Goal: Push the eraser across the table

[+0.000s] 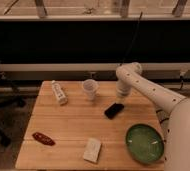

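The gripper (120, 96) hung at the far right part of the desk (73, 127), pointing down from the pale arm (150, 91), and whether it was clenched or released could not be told. Just in front of it lay the black eraser (114, 110), flat and slantwise on the planks, though contact between the two could not be made out. A white cup (90, 90) stood to the eraser's left, a white carton (58, 92) lay farther left, a green plate (145, 143) sat near the front right corner, a beige block (92, 150) lay at the front edge, and a red object (43, 138) lay at the front left.
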`<state>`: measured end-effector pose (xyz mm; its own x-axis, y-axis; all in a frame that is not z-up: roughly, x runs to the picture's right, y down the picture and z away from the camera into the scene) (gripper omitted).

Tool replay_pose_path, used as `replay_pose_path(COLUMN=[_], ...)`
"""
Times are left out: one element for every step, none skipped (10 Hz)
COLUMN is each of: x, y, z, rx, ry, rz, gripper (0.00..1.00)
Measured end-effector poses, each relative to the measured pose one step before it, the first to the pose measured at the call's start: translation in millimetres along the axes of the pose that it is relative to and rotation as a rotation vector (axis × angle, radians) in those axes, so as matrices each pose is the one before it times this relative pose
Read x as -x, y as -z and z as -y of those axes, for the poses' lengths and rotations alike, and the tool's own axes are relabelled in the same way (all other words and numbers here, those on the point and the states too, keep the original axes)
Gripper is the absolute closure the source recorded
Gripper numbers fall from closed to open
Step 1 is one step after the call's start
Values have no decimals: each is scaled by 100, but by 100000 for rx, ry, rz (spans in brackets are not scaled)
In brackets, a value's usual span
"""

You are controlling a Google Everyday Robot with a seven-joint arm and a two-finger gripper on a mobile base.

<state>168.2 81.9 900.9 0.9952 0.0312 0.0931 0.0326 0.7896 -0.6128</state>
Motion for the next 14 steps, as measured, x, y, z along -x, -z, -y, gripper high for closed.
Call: replay_pose_path(x=[-82, -551, -268, -276, -337, -444, -209, -381, -406, -231, -301, -347, -292, -229], y=[-48, -237, -84, -186, -62, -138, -104, -154, -176, -148, -198, -205, -214, -241], z=[314, 390, 246, 212, 269, 199, 50, 31, -5, -26, -56, -63, -123, -193], rx=[151, 782, 286, 500, 232, 501, 429, 468, 567, 384, 641, 622, 661, 721], ry=[-842, -2209, -1152, -1215, -1473, -1652, -950, -1253, -1450, -802, -1084, -834, -589, -299], rz=[-30, -518, -284, -460, -484, -628, -302, -492, -489, -354, -426, -545, -411, -398], gripper=[100, 100, 100, 100, 100, 100, 100, 100, 100, 100, 100, 100, 100, 100])
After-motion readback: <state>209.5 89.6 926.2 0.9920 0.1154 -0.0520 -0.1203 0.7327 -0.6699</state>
